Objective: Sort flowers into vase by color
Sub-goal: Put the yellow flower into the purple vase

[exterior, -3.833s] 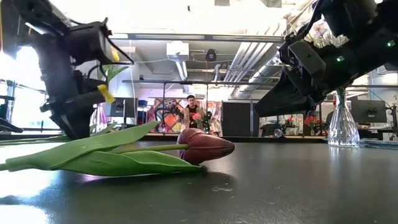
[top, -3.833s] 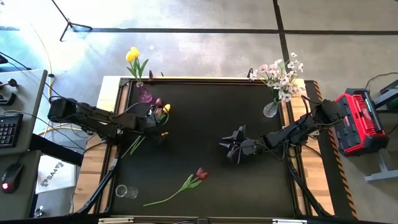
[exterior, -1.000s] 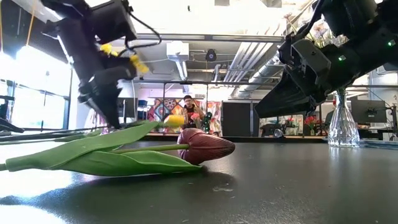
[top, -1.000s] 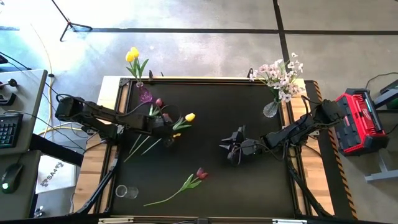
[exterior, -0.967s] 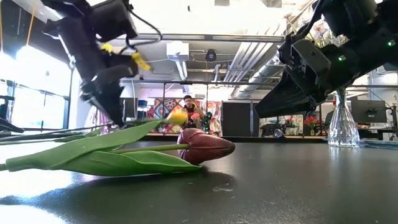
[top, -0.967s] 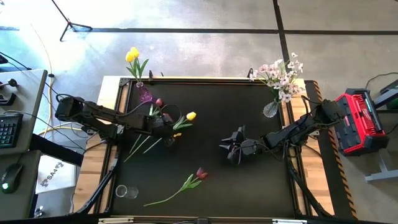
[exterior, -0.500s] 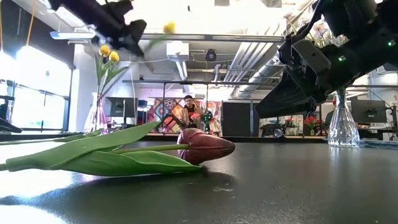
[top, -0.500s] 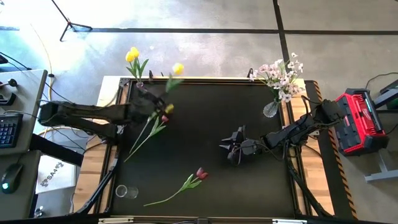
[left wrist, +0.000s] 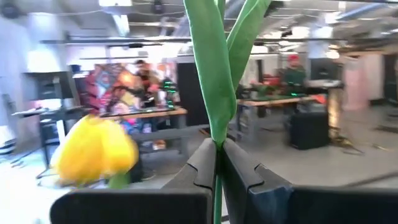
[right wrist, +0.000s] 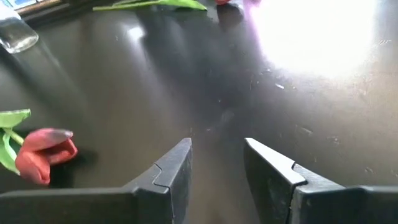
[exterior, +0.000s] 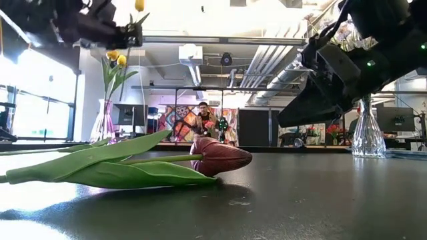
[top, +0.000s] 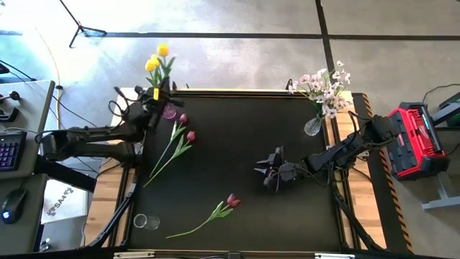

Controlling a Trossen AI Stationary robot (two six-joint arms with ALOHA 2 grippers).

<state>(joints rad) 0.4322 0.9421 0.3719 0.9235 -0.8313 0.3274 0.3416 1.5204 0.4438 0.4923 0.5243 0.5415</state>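
Note:
My left gripper point(top: 155, 96) is at the table's far left corner, shut on a yellow tulip point(top: 163, 50) lifted beside the purple vase point(top: 168, 110). That vase stands on the table with yellow tulips point(top: 152, 65) in it. Two dark red tulips point(top: 186, 127) lie flat near it, and a third point(top: 231, 200) lies toward the near edge. Pale pink-white blossoms point(top: 327, 85) stand in a clear vase point(top: 313, 126) at the far right. My right gripper point(top: 270, 173) hovers open over the table's middle, with nothing between its fingers point(right wrist: 174, 171). My left gripper pinches the yellow tulip's green stem point(left wrist: 216, 149) between its two fingers, just where the long leaves point(left wrist: 211, 68) branch off. The fingers lie across the stem. The tulip is lifted clear of the table, its bloom point(exterior: 139, 5) up above the gripper.
A small clear glass point(top: 146, 221) lies at the near left corner. The table has a raised black rim point(top: 338, 129). A red and black case point(top: 417, 140) sits off the right side. A person point(exterior: 203, 120) stands far back in the room.
My left gripper has risen from the table with the yellow tulip and swung toward the far left corner and the purple vase, tipping from pointing down to about level. The tulip has gone from lying low over the table to bloom-up in the air. The red tulips stayed put.

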